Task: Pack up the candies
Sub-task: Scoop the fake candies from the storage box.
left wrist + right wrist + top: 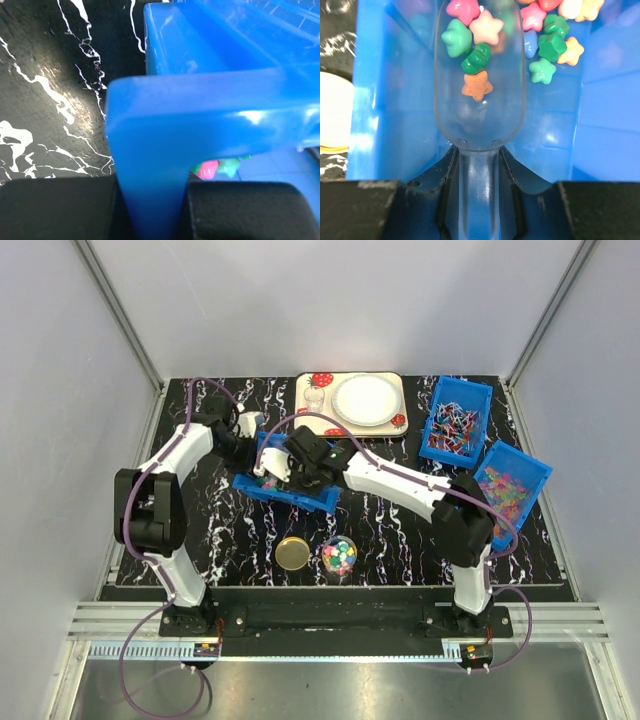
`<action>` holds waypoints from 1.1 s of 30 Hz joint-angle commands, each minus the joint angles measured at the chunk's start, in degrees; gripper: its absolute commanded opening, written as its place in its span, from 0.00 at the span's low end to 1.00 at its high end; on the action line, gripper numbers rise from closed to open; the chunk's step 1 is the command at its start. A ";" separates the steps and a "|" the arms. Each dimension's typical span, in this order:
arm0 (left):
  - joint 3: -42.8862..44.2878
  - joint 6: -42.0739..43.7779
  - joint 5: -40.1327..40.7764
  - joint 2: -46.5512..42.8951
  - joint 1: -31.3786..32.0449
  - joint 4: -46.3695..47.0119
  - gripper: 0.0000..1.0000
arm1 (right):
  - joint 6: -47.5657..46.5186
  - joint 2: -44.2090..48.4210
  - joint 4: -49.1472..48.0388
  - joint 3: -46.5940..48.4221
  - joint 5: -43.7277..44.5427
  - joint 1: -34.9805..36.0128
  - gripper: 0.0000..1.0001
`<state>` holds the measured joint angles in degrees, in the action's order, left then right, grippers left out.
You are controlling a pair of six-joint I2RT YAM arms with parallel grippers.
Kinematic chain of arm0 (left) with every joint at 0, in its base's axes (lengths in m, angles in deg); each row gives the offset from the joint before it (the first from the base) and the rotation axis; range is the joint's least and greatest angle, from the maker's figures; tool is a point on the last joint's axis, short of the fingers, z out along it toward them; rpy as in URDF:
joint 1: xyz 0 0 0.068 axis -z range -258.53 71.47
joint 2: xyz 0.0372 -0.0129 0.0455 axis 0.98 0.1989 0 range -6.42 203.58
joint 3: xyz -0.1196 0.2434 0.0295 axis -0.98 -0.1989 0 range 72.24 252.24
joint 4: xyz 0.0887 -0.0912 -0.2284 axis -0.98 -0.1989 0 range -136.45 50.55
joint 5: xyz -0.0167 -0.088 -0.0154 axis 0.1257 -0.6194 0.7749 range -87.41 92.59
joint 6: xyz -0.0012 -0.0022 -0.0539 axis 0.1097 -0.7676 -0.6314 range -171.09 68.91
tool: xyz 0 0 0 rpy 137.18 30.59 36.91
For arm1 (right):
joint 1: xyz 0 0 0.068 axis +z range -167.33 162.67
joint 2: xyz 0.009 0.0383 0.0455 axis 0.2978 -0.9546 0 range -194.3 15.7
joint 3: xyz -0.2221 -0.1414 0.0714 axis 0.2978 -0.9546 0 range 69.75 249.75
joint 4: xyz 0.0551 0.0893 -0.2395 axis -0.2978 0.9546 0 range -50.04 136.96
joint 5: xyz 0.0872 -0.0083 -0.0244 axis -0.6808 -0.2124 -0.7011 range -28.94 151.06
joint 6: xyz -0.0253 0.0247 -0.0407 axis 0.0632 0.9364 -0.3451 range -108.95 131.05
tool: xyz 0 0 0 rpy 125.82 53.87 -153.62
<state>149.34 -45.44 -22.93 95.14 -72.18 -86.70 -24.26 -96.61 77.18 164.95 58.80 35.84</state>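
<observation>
Candies (pixel 481 57): small chunky opaque star-shaped sweets in pink, mint, dark green, orange and blue. A handful sits in the bowl of a clear plastic scoop (pixel 480 115). More lie loose just past it and to its right, on the floor of a blue plastic bin (pixel 390 125). The scoop bowl is down inside the bin, pointing away from the wrist camera.

Right gripper (pixel 479 210) is closed around the scoop's clear handle, with a black finger (pixel 380 210) on either side of it.

Left gripper (pixel 152 210) is clamped on the bin's wall near a corner, one finger (pixel 55 207) outside and the other inside. A couple of pink and green candies show past that wall. Can't tell if the bin is lifted off the surface or just held.

From the top view, the bin sits askew in the middle of the black white-veined counter (pixel 390 530). In front of it near the arm bases is a small clear jar (pixel 339 556), uncovered, with mixed-colour candies inside. A round gold lid (pixel 293 553) lies flat just left of the jar, not touching it.

At the far edge is a cream strawberry-print tray (pixel 305 418) carrying a white plate (pixel 366 400). On the right are two more bins. The rear blue bin (pixel 466 383) holds thin red-blue-white stick sweets (pixel 455 422). The nearer blue bin (pixel 524 456) holds translucent pastel sweets (pixel 508 490).
</observation>
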 commanded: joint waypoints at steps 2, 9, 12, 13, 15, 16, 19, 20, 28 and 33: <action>1.74 -1.52 -4.72 -3.74 -0.02 4.26 0.00 | 5.24 6.57 -10.74 -3.00 -6.79 -1.31 0.00; 1.65 -1.52 -4.80 -3.39 -0.02 4.35 0.00 | 7.62 9.13 -12.95 -5.20 -8.02 -2.63 0.00; 1.65 -1.34 -4.72 -3.56 -0.02 4.44 0.00 | 7.80 10.01 -13.13 -5.90 -8.11 -3.07 0.00; 1.65 -1.52 -4.63 -3.56 -0.02 4.35 0.00 | 7.80 10.53 -13.30 -6.08 -8.20 -3.07 0.00; 1.56 -1.43 -4.63 -3.56 -0.02 4.44 0.00 | 7.80 11.23 -13.48 -6.69 -8.20 -3.42 0.00; 1.56 -1.43 -4.45 -3.65 -0.02 4.44 0.00 | 7.80 11.93 -13.65 -6.87 -8.20 -3.51 0.00; 1.47 -1.52 -4.45 -3.65 -0.02 4.44 0.00 | 8.06 13.34 -13.83 -7.74 -8.55 -4.21 0.00; 1.47 -1.43 -4.45 -3.65 -0.02 4.44 0.00 | 8.15 13.70 -14.09 -7.92 -8.55 -4.39 0.00; 1.47 -1.52 -4.45 -3.65 -0.02 4.62 0.00 | 8.59 16.85 -16.11 -12.49 -9.95 -6.67 0.00; 1.39 -1.52 -4.45 -3.82 -0.02 4.62 0.00 | 9.56 20.02 -17.87 -16.09 -11.71 -8.34 0.00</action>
<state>149.34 -45.70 -23.28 94.88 -72.20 -84.75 -16.15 -81.97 64.13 150.44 49.92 28.91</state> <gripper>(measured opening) 0.108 0.339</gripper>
